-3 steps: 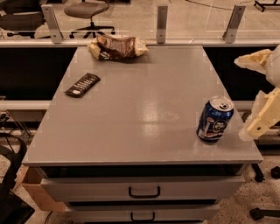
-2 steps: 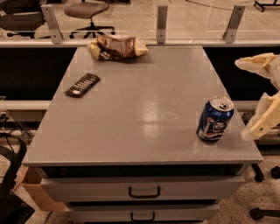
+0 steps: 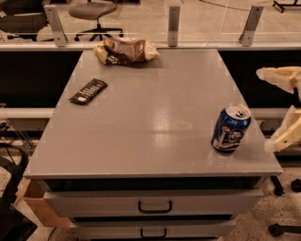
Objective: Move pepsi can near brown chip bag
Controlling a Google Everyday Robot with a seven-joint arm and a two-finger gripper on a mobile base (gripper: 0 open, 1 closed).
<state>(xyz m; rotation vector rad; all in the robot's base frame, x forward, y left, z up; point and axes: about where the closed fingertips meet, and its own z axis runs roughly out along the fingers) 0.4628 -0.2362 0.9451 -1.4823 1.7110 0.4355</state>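
The pepsi can [image 3: 230, 129] is blue with a silver top and stands upright near the front right corner of the grey table [image 3: 150, 122]. The brown chip bag [image 3: 124, 51] lies crumpled at the table's far edge, left of centre, far from the can. My gripper [image 3: 263, 110] is at the right edge of the view, just right of the can and off the table's side. Its two cream fingers [image 3: 284, 134] are spread wide apart and hold nothing. It does not touch the can.
A flat black remote-like bar [image 3: 88, 91] lies on the table's left side. A glass rail with metal posts [image 3: 174, 26] runs behind the table. Drawers with handles [image 3: 155, 206] sit below the front edge. Office chairs [image 3: 91, 12] stand beyond the rail.
My gripper has dropped slightly beside the can. The can, the bag and the black bar have not moved.
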